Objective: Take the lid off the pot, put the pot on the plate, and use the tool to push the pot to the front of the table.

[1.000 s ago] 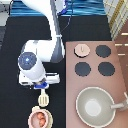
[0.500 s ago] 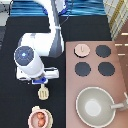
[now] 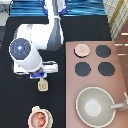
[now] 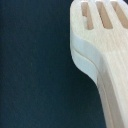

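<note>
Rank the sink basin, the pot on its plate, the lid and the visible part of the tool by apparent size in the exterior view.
1. Large sink basin.
2. Pot on the plate.
3. Lid, on the stove.
4. Tool: only its head shows, below the hand, so its full size is unsure.

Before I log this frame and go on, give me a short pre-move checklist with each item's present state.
1. Lid off the pot: ok, it lies on the stove at the exterior view's right.
2. Pot on the plate: ok, a cream rim shows around the pot.
3. Gripper over the tool: ok, closed around the spatula's handle.
4. Tool gripped: ok, the gripper holds it.
5. Slotted head pointing toward the pot: ok, it points at the exterior view's bottom.
6. Tool touching the pot: not ok, bare table lies between them.
</note>
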Available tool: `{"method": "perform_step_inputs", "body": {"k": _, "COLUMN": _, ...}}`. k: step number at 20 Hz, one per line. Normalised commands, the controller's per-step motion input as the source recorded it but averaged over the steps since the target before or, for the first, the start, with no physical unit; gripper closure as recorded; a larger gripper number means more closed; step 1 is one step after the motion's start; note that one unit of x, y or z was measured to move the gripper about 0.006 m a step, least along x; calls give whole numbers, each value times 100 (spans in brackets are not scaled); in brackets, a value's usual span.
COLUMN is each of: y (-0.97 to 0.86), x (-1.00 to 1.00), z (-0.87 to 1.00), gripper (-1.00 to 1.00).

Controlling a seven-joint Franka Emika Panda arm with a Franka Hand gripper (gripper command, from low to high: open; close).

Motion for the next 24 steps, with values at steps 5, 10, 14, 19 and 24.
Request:
{"method": "perform_step_inputs", "body": {"k": 5, "y": 0, "x": -100, "z": -84, "gripper": 100}}
{"method": "perform_step_inputs", "body": {"k": 10, "y": 0, "x": -100, "z": -50, "gripper": 100}}
{"method": "perform_step_inputs", "body": {"k": 14, "y": 9, "x": -94, "z": 27, "gripper": -100}}
{"method": "perform_step_inputs", "body": {"k": 19, "y": 12, "x": -64, "z": 94, "gripper": -100}}
{"method": "perform_step_inputs", "body": {"k": 24, "y": 10, "x": -50, "z": 100, "gripper": -100}}
